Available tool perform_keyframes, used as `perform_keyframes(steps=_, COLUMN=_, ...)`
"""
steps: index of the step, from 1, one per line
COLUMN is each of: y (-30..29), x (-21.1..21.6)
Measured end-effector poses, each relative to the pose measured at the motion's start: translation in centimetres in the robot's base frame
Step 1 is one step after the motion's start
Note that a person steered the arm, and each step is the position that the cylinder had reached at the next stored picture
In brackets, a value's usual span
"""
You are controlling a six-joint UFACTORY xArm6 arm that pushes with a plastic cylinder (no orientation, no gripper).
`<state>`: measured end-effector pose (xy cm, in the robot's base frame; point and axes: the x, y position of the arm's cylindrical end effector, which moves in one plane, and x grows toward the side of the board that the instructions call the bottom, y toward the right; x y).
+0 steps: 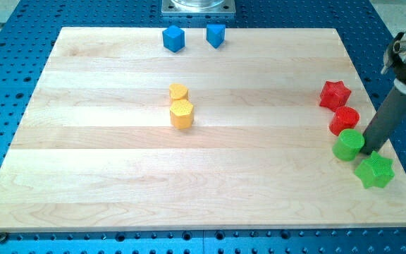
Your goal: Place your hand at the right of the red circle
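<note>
The red circle (344, 120) sits near the board's right edge, just below the red star (334, 94). A green circle (348, 144) touches it from below, and a green star (374, 171) lies lower right. My tip (367, 149) is at the end of the dark rod, touching the green circle's right side, below and to the right of the red circle.
A blue cube (173, 38) and a blue block (216, 34) stand near the view's top. Two yellow blocks (180, 106) sit together at the board's middle. The wooden board (104, 176) lies on a blue perforated table.
</note>
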<state>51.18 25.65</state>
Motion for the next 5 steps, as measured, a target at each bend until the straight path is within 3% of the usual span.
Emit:
perform_keyframes(steps=1, y=5.0, x=2.1)
perform_keyframes(steps=4, y=1.5, x=4.6)
perform_keyframes(steps=5, y=5.8, x=2.5)
